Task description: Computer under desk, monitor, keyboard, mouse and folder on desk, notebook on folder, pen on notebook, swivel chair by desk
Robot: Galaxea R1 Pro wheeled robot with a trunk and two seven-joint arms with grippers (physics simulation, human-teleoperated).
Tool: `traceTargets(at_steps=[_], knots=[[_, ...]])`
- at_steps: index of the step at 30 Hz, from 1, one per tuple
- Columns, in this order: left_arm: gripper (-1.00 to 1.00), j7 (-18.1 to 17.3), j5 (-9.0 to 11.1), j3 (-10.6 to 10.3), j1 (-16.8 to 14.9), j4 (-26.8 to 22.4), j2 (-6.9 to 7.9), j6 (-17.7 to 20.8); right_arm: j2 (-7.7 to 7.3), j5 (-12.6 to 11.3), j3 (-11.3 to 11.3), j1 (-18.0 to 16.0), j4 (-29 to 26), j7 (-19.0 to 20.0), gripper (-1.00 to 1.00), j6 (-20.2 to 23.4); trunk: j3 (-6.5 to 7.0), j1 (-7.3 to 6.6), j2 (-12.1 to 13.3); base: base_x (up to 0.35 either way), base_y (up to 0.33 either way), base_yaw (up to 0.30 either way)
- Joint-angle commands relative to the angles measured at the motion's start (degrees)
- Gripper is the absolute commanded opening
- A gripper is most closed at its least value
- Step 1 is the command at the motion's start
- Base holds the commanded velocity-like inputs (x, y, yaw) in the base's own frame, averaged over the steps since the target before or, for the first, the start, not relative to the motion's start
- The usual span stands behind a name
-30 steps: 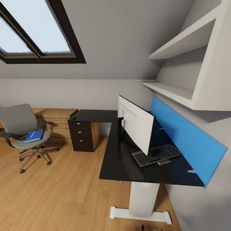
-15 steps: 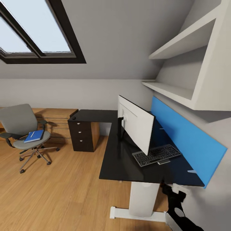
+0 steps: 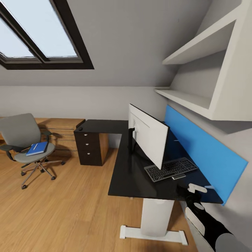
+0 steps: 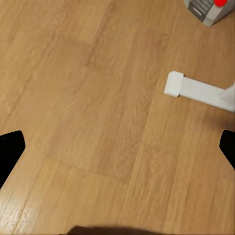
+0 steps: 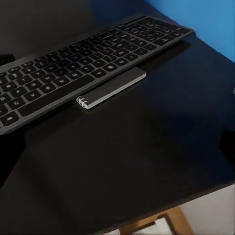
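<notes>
Head view: attic bedroom w/ dark-framed skylight upper left, white shelves upper right, light wood floor; L-shaped black-topped desk ran along the right wall w/ a blue panel behind it; its drawer unit w/ silver knobs sat at the far corner; white leg stood under the near end. Monitor stood on the desk, white back toward camera; keyboard lay on the desk just beside the monitor's near end; a thin grey-edged flat item, prob. the notebook, lay touching the keyboard's near edge. Swivel chair stood well apart from the desk at the left, blue folder on its seat, a thin white pen on the folder. Right gripper hung at the desk's near right corner; its pincer's opening — can't tell. Right wrist view: keyboard and notebook on the black top. Left wrist view: floor and the desk's white foot; left gripper's dark fingertips sat at opposite frame edges, i.e. spread wide.
</notes>
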Motion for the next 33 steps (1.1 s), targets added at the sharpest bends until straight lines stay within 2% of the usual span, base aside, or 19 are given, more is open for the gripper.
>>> traceTargets(at_steps=[1, 7, 11, 22, 27, 33], knots=[[1.0, 0.43, 0.6, -0.4, -0.04, 0.01, 0.06, -0.42, -0.09, -0.63, 0.4, -1.03, 1.44, 0.34, 1.0, -0.06, -0.07, 0.01, -0.05, 0.09, 0.0, 0.0], [1.0, 0.37, 0.6, -0.39, -0.04, 0.01, 0.03, -0.87, -0.11, -0.71, 0.03, -8.66, 14.09, 5.62, 1.0, 0.67, -0.07, 0.01, -0.05, 0.231, 0.0, 0.0], [1.0, 0.33, 0.6, -0.41, -0.04, 0.06, -0.02, -0.99, -0.12, -0.67, -0.04, -11.17, 18.96, 8.34, 1.0, 0.66, -0.07, 0.01, -0.05, 0.205, 0.0, 0.0], [1.0, 0.34, 0.6, -0.41, -0.04, 0.09, -0.02, -1.35, -1.45, -0.64, -0.14, -11.84, 20.39, 9.08, 1.0, 0.73, -0.07, 0.01, -0.05, 0.145, 0.0, 0.0], [1.0, 0.34, 0.6, -0.41, -0.04, 0.1, -0.03, -1.49, -2.75, -0.7, -0.14, -11.91, 20.36, 9.09, 1.0, 0.79, -0.07, 0.01, -0.05, 0.086, 0.0, 0.0], [1.0, 0.34, 0.6, -0.41, -0.04, 0.1, -0.03, -1.91, -3.13, -0.71, -0.14, -11.92, 20.33, 9.06, 1.0, 0.73, -0.07, 0.01, -0.05, 0.199, 0.0, 0.0]])
